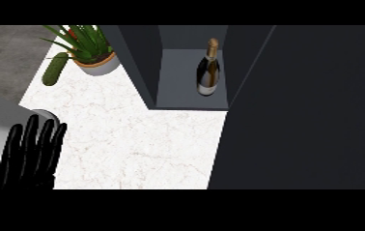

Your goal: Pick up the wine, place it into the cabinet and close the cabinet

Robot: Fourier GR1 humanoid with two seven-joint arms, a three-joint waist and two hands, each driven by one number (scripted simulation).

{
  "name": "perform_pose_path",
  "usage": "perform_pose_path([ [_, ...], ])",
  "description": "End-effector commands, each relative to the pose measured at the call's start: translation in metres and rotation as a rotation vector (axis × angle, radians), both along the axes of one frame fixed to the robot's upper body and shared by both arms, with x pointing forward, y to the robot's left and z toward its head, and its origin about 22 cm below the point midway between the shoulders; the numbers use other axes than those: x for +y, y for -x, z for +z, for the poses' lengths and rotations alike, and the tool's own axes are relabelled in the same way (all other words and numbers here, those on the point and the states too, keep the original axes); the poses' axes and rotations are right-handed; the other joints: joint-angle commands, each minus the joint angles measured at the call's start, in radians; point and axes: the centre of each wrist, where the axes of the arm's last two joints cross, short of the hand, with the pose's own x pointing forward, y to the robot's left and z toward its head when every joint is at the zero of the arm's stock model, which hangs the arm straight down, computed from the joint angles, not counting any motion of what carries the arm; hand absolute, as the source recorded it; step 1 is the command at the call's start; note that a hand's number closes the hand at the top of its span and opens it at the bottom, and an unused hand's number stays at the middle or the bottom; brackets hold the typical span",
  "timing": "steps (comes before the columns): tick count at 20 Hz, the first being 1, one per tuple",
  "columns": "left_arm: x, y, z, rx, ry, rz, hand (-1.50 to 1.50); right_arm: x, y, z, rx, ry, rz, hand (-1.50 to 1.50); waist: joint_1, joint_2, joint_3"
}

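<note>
A dark wine bottle (209, 70) with a gold neck and pale label stands upright inside the open dark cabinet (178, 99), on its grey shelf near the right wall. The cabinet's door (292, 109) fills the right side of the head view as a large dark panel, swung open. My left hand (30, 152) rests at the lower left with straight fingers pointing up, far from the bottle and holding nothing. No right hand shows anywhere in the view.
A potted green plant (92, 51) stands at the back left beside the cabinet. A green cucumber (54, 68) lies left of the pot. The white marble counter (135, 143) spreads in front of the cabinet.
</note>
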Motion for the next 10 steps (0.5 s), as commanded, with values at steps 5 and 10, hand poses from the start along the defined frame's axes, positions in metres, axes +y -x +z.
perform_pose_path([
  [5,0.057,0.027,0.008,-0.002,0.021,0.036,-1.5,0.043,0.03,0.028,-0.01,-0.046,0.072,1.5,0.003,-0.004,-0.002],
  [10,0.077,0.035,0.025,-0.023,0.004,0.033,-1.5,0.076,0.028,0.041,-0.079,-0.026,0.082,1.5,0.013,-0.004,-0.002],
])
